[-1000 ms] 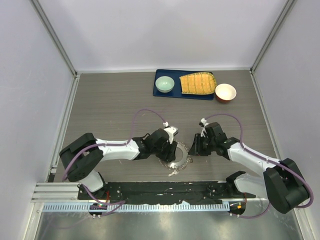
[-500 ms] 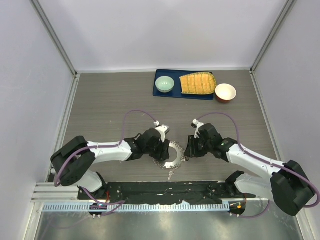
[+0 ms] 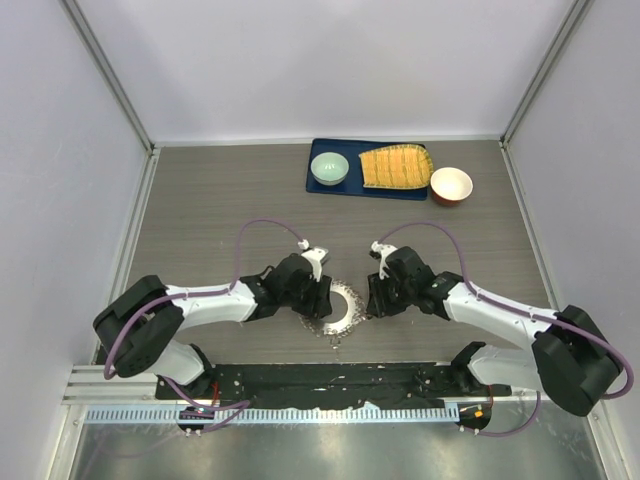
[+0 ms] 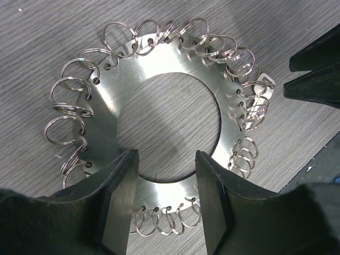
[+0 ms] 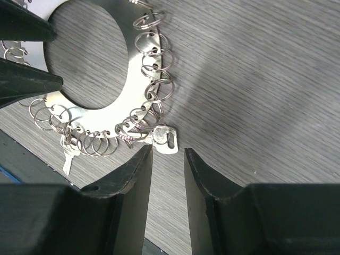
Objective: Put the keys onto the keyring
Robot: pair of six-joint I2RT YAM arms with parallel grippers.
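Grey wood-grain table (image 3: 220, 200), enclosed by white walls (image 3: 330, 70). At the far edge, 12 o'clock: one blue tray (image 3: 320, 190) carrying a pale green bowl (image 3: 329, 168) and a yellow striped cloth (image 3: 396, 167); one red-and-white bowl (image 3: 451, 185) stood just beside the tray at its 3 o'clock. Toward 6 o'clock, close to the arm bases: the keyring (image 4: 159, 64), a flat grey metal disc with a round central hole, lay flat on the wood, its rim fringed all round with small split rings (image 4: 68, 90). Left gripper (image 4: 167, 159) sat at the disc's 9 o'clock in the overhead view, its fingers (image 4: 118, 202) apart and laid over the band on either side of a short stretch of it, clamping nothing between them; whether they pressed on the metal or merely hovered could not be told. Right gripper (image 5: 167, 154) sat at the disc's 3 o'clock, fingers (image 5: 204, 196) parted by a narrow gap, nothing between them. One small silver key (image 5: 162, 139) lay on the table at the fringe, at 5 o'clock of the disc in the right wrist view, just ahead of the right fingertips and touching the split rings. A second key (image 5: 67, 158) hung from the fringe at 7 o'clock in that view.
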